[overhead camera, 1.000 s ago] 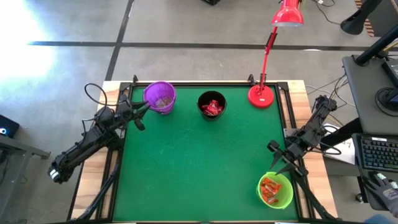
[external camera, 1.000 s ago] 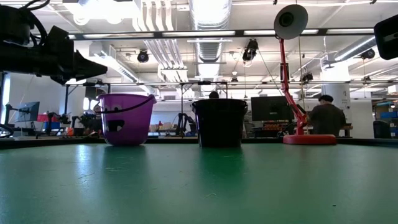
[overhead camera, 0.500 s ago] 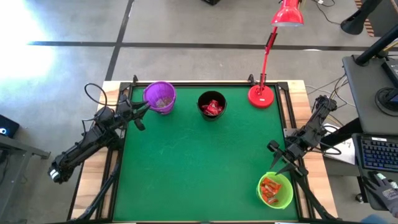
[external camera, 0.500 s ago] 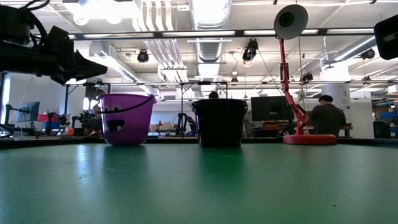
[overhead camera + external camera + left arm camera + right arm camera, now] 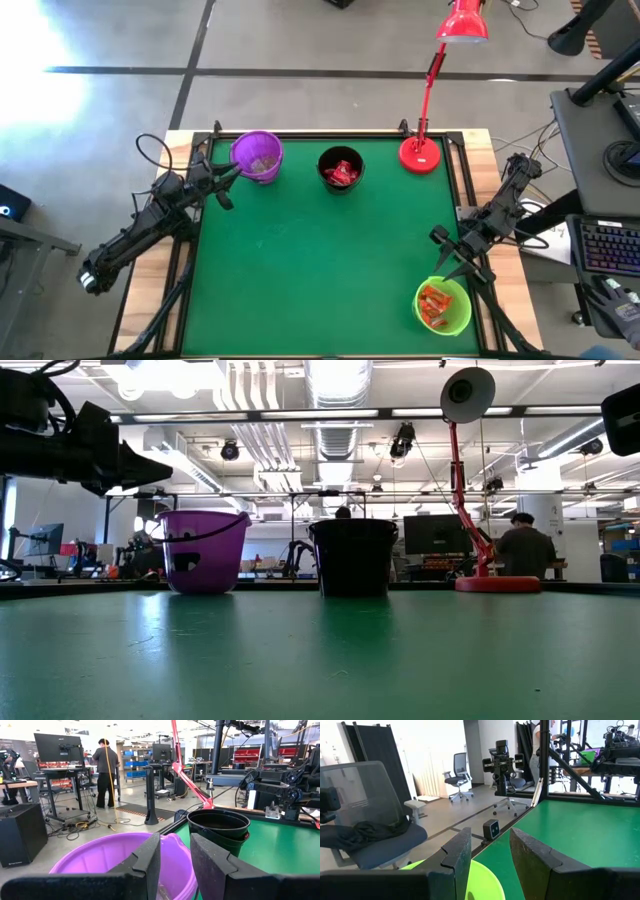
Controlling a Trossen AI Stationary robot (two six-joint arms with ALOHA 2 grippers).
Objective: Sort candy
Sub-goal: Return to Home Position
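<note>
Three cups stand on the green table. The purple cup holds small pale sweets, the black cup shiny red candy, and the green cup orange-red candy. My left gripper hovers open just left of the purple cup, over its rim in the left wrist view, with nothing between its fingers. My right gripper hangs open just above the green cup's far rim, also empty.
A red desk lamp stands with its base at the table's far right corner, its arm reaching up and back. Wide bare green mat lies between the cups. A person stands in the room beyond the table.
</note>
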